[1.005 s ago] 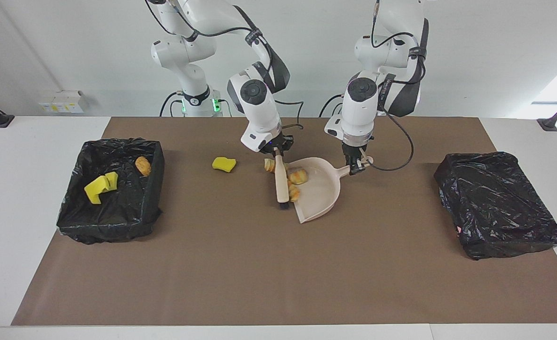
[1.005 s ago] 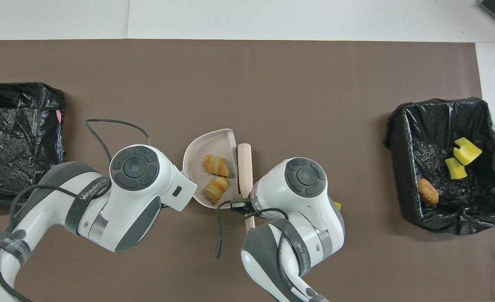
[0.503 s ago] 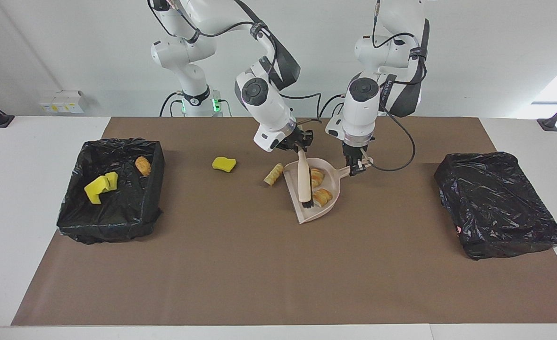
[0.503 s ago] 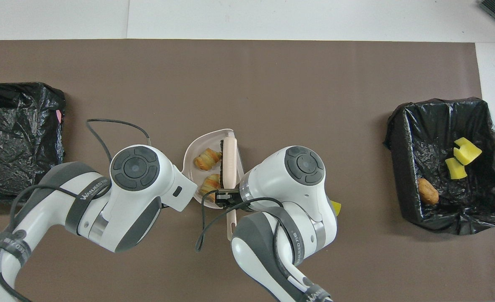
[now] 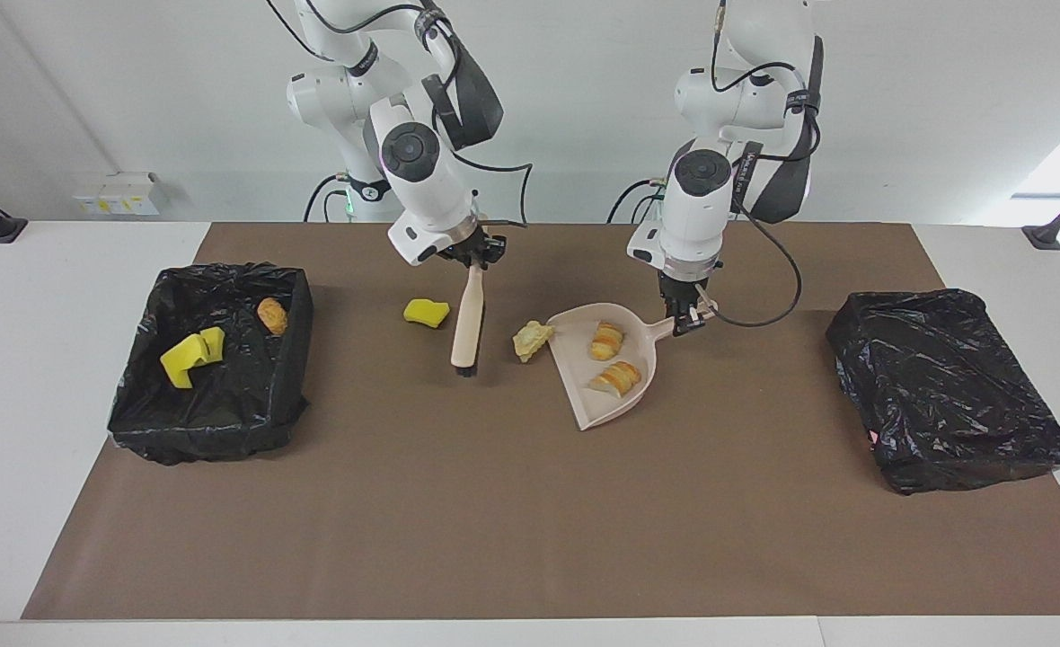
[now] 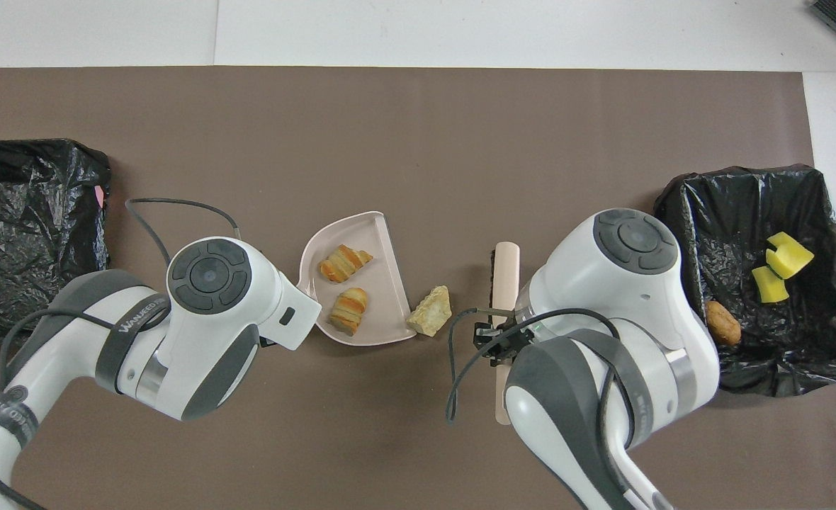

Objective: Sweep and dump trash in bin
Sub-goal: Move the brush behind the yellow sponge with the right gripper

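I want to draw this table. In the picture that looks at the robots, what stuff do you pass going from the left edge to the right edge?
Open bin with scraps inside → yellow sponge piece → brush → pale scrap → dustpan holding two bread lumps → closed black bag.

You have bright, even light from overhead in both views. Shadows on the brown mat (image 5: 494, 503) are soft and short, lying close under the brush (image 5: 468, 316) and the dustpan (image 5: 584, 395). The black bin liners (image 5: 948, 386) catch small glints. A pale wash of daylight shows at the facing view's edge. Both views are sharp, with no motion blur.
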Robot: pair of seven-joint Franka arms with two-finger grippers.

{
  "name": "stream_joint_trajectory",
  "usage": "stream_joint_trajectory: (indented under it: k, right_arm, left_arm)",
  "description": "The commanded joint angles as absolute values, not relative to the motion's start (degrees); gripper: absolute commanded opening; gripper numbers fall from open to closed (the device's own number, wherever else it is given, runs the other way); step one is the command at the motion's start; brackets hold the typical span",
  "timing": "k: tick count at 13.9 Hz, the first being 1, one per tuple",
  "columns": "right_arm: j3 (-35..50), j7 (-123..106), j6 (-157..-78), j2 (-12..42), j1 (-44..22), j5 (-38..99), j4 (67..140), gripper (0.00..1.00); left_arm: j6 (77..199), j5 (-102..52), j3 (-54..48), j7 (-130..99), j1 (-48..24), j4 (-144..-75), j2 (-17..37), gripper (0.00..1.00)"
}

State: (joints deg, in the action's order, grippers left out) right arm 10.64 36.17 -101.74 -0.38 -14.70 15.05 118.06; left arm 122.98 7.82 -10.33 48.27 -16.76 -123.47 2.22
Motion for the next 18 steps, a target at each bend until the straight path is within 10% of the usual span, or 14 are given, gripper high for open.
stream_joint_trajectory:
  k: [1, 10, 18]
  right_arm:
    - [11.42, 48.92, -97.93, -5.09, -14.94, 13.62, 122.78, 0.0]
    - [11.86, 56.25, -104.41, -25.83, -17.92, 8.26, 150.8, 0.0]
    - [11.95, 53.79, -119.79, -11.63, -25.66, 8.61, 143.65, 0.0]
  left_arm:
    - [122.52, 7.12, -10.37, 48.96, -16.35, -125.07, 0.26, 0.0]
    - [122.7, 7.12, -10.37, 48.87, -16.35, -125.07, 0.35, 0.0]
    - [122.7, 7.12, -10.46, 48.69, -16.35, -125.07, 0.26, 0.0]
